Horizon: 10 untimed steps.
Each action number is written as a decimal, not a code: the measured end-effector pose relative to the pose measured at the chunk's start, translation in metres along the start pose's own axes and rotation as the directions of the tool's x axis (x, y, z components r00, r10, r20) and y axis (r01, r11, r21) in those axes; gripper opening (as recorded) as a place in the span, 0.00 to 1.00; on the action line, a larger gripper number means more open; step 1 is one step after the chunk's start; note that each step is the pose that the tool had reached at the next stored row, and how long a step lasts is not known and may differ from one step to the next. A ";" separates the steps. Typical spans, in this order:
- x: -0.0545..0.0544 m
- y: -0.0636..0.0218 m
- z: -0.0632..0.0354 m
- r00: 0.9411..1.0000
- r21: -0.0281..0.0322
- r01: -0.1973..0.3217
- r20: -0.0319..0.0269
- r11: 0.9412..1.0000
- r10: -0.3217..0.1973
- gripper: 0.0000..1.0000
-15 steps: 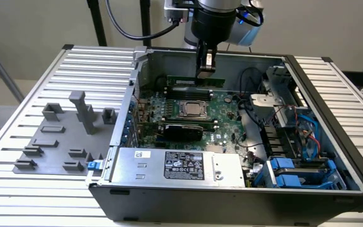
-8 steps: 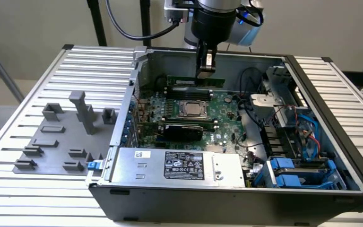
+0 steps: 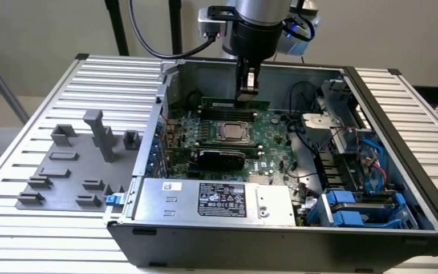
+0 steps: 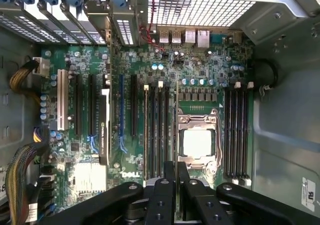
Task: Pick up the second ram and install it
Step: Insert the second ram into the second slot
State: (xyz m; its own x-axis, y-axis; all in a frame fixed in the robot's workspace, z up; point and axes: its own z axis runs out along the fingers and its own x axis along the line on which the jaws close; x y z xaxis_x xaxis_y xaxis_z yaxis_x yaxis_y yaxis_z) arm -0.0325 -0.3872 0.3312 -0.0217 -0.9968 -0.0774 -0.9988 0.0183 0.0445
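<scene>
While the gripper (image 3: 247, 98) hangs inside the open case (image 3: 396, 142), its fingers are clamped on the ram (image 3: 220, 104). This is a thin green stick held on edge and level, lengthwise along the slots (image 4: 157, 135) on the far side of the socket (image 3: 234, 132). Step in hand, as I judge it: the install, not the pick-up. The stick is still well above the board (image 3: 276, 142), near the case's far wall, and its lower edge has not entered a slot. From the wrist it shows edge-on, running out from the fingers beside the socket. Seating calls for the stick's edge in line with one free slot, the white latches (image 4: 160, 84) at the slot ends swung clear, and a straight push with no tilt; a skewed press could bind the stick or load the board. I cannot make out which slots are already filled. Around: a black card (image 3: 219, 157) on the socket's near side, the power supply (image 3: 211, 200) along the case's near edge, blue caddies (image 3: 352, 208) in the near corner on the exterior view's right. Black cables (image 3: 301, 137) run along the board's edge on that side, near the stick's end, and look the likeliest snag; the far wall stands close behind. Grey blocks (image 3: 74, 165) sit on the bench (image 3: 105, 85) outside the case, well apart.
</scene>
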 end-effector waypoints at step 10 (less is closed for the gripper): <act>0.001 -0.0004 0.0180 1.000 0.000 0.000 0.000 1.000 0.000 0.13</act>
State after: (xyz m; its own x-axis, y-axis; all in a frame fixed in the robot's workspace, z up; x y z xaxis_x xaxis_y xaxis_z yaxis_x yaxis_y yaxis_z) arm -0.0329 -0.3872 0.3131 -0.0215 -0.9968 -0.0776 -0.9988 0.0181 0.0446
